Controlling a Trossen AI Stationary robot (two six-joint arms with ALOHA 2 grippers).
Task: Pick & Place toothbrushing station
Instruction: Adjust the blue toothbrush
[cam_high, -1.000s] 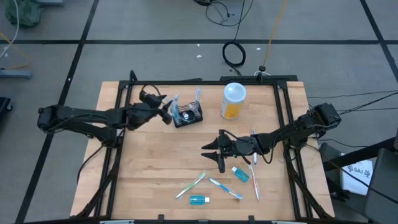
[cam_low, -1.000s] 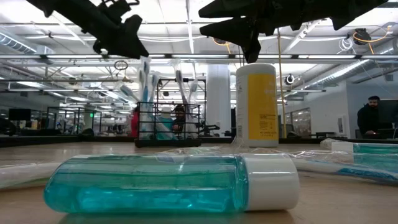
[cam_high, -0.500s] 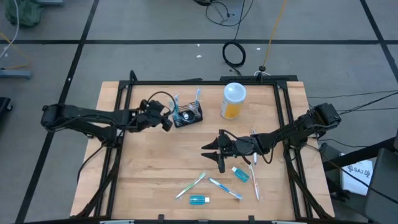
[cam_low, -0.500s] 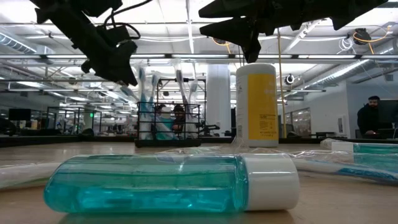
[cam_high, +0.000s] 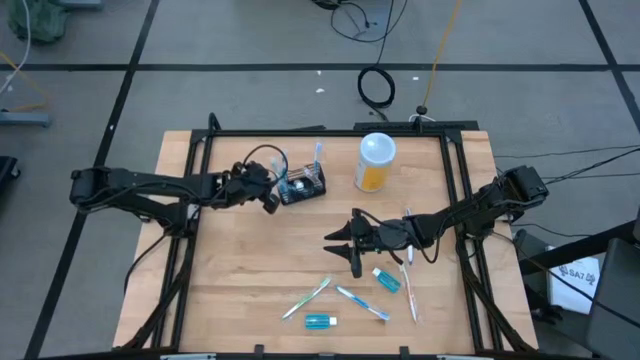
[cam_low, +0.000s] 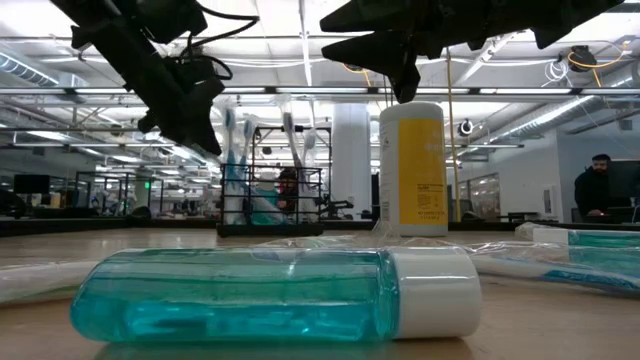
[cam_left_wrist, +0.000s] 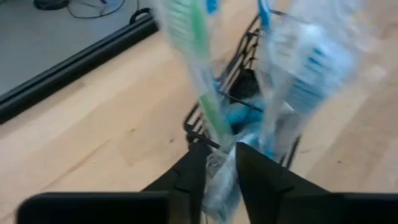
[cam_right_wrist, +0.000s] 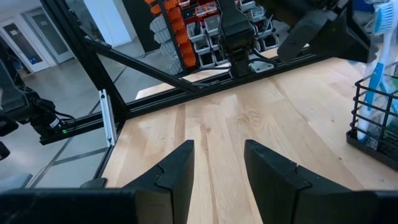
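Teal bottle (cam_low: 275, 295): laid on its side, nearest on the wooden desk (cam_high: 250, 260).
Right gripper (cam_high: 340, 243): held mid-desk, jaws parted, nothing gripped.
Left gripper (cam_left_wrist: 219, 167): jaws narrowed at the rack's edge; grip cannot be told.
Toothbrushing station (cam_high: 303, 185): stood far-left, beside the yellow container (cam_high: 375, 162).

A white-lidded container (cam_high: 376, 162) with a yellow label is stood upright near the far edge of the wooden table (cam_high: 240, 265). Near the front edge, a small teal bottle (cam_high: 320, 321) is laid on its side, with wrapped toothbrushes (cam_high: 362, 304) scattered close by.
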